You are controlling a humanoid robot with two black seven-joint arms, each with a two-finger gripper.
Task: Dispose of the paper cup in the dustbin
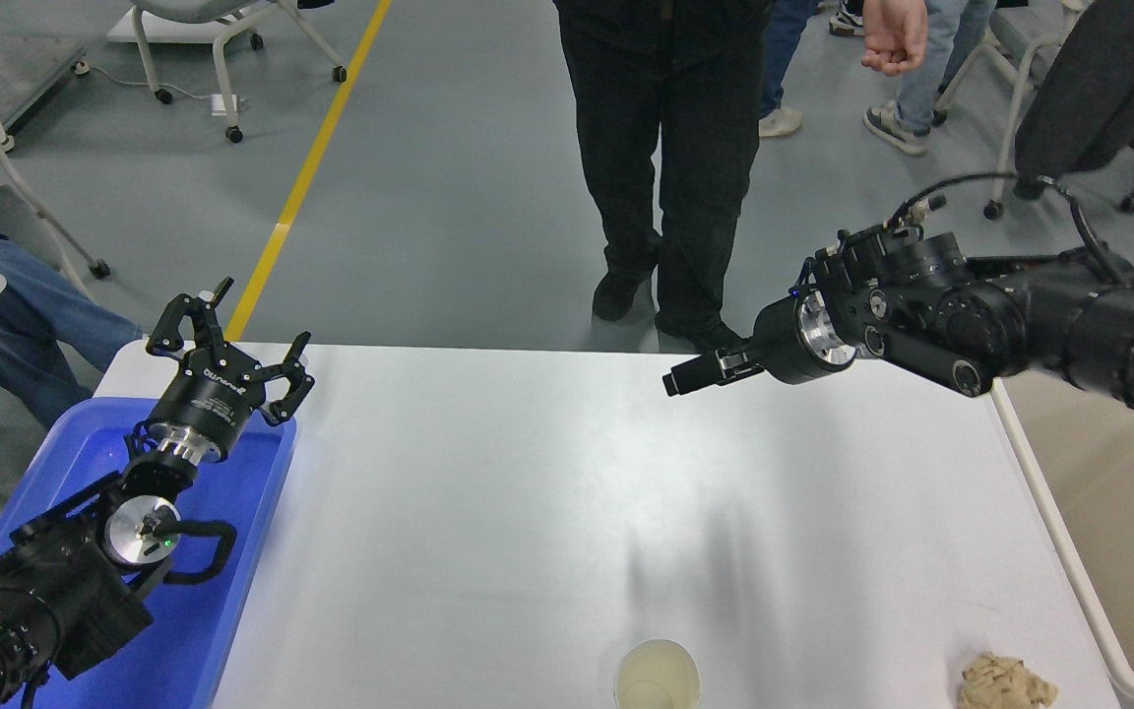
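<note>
The paper cup (pixel 657 676) stands upright at the table's near edge, white with a pale cream inside, partly cut off by the picture's bottom. The dustbin (pixel 1061 532), beige with a thick white rim, stands against the table's right side. My right gripper (pixel 675 382) comes in from the right edge and hangs above the table's far part, well away from the cup; its fingers look pressed together and empty. My left gripper (pixel 232 325) is parked at the lower left over the blue tray, fingers spread open.
A blue plastic tray (pixel 262 492) lies at the table's left edge under the left arm. A crumpled tan paper wad (pixel 1005 682) lies at the near right corner. A person in dark trousers (pixel 665 167) stands at the far side; others sit or stand around.
</note>
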